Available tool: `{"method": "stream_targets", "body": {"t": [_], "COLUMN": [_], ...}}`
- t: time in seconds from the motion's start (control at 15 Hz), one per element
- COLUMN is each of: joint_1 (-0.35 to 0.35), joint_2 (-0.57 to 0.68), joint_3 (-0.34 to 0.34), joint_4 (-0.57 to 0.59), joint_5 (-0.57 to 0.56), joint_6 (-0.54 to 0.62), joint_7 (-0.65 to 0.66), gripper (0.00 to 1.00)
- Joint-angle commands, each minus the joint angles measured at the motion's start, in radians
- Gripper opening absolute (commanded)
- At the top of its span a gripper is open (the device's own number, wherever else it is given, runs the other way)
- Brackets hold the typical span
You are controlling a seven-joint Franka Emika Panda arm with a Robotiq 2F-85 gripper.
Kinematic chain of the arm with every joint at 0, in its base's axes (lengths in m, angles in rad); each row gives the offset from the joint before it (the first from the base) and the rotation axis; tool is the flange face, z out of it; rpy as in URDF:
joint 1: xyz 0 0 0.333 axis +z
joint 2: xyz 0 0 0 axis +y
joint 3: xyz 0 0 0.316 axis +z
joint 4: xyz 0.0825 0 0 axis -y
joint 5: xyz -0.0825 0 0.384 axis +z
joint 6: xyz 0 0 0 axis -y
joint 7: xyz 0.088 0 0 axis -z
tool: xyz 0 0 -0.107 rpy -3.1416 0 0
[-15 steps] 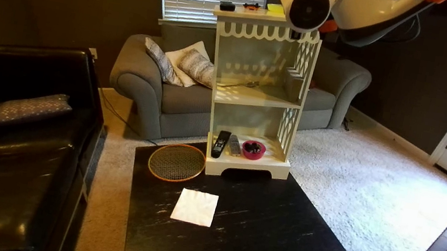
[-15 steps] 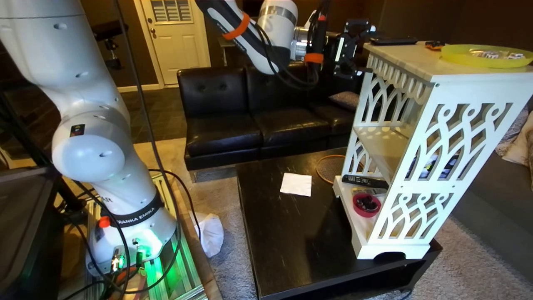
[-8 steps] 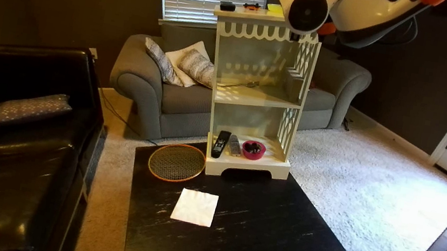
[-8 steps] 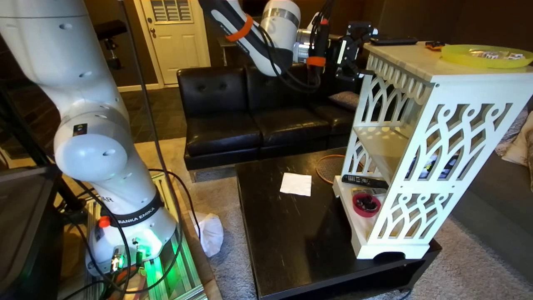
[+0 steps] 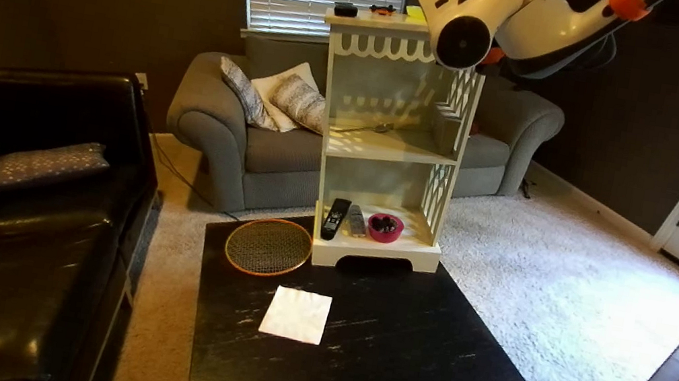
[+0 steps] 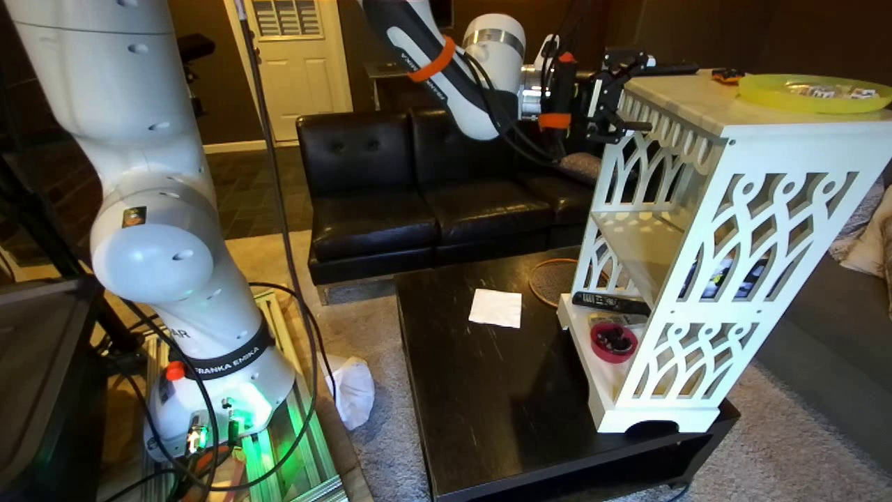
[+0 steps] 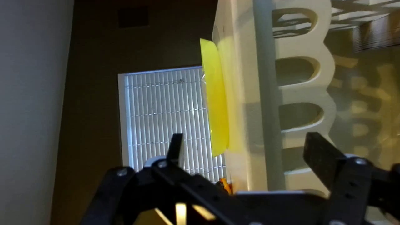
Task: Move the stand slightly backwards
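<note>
The robot's black claw hangs at the upper front of a tall cream-white wooden shelf unit, its two fingers spread wide: one above the level of the unit's top, the other lower, by the scalloped trim. From here I can't tell whether they touch it. Past the claw, a shallow yellow-green dish sits on top. Well below the claw, a black remote control and a pink bowl share the bottom shelf; the shelf unit stands on a dark coffee table.
</note>
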Motion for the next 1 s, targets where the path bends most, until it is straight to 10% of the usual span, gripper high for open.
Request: {"method": "stream_targets", "body": {"t": [0.0, 0.47, 0.93], "joint_1": [0.009, -0.006, -0.023], "joint_2": [0.045, 0.057, 0.037], "joint_3": [-0.013, -0.016, -0.029], "joint_4": [0.045, 0.053, 0.049], "joint_5": [-0.091, -0.220, -0.304], "joint_6": [-0.007, 0.055, 0.131], "joint_7": [0.073, 0.157, 0.219], "gripper": [0.69, 0.21, 0.28]}}
